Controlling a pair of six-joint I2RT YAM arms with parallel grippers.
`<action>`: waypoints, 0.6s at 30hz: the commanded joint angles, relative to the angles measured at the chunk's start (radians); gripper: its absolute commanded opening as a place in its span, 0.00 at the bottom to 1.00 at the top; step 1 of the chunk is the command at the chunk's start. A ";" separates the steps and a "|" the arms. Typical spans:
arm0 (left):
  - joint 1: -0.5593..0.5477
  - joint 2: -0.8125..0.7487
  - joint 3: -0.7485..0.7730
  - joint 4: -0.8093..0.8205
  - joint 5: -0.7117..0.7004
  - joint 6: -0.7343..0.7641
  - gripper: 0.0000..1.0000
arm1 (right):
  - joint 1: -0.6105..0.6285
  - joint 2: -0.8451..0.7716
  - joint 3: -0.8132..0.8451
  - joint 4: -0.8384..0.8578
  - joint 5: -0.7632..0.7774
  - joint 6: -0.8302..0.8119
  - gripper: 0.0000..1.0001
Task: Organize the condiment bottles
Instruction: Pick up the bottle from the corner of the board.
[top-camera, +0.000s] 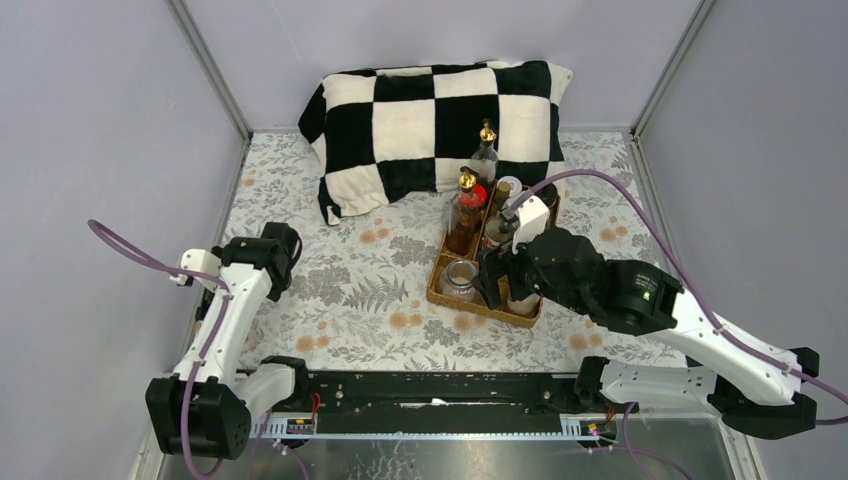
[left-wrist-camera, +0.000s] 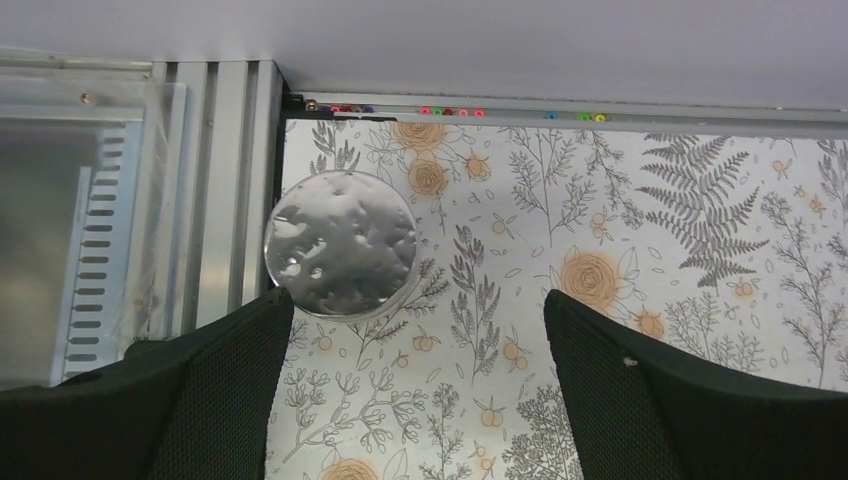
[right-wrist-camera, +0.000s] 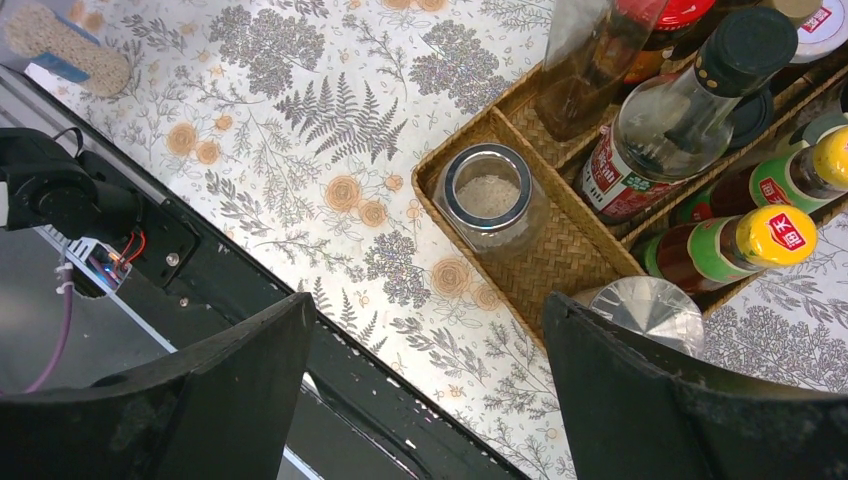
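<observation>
Wicker brown compartmented tray (right-wrist-camera: 575, 265) is holding most condiment bottles (right-wrist-camera: 670, 130). You're hovering L gripper (left-wrist-camera: 415, 320), jaws apart, empty, over silver-lidded short jar (left-wrist-camera: 340, 245) by metal edge rail (left-wrist-camera: 215, 200); R gripper (right-wrist-camera: 430, 340) likewise spread above tray. Next, prob.: lowering L, straddling jar.

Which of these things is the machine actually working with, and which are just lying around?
Job: gold-topped bottle, black-capped bottle, yellow-capped bottle, open clear jar, silver-lidded jar.
Lying about: checkered pillow, wicker tray (it only holds them).
</observation>
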 joint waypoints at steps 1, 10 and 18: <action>0.036 -0.001 -0.008 -0.016 -0.021 0.032 0.99 | -0.002 -0.002 -0.011 0.042 -0.019 -0.003 0.90; 0.177 0.040 -0.005 0.013 0.050 0.099 0.99 | -0.002 -0.028 -0.051 0.054 -0.019 -0.010 0.90; 0.288 0.133 -0.038 0.116 0.149 0.161 0.99 | -0.002 -0.050 -0.080 0.056 -0.007 -0.022 0.90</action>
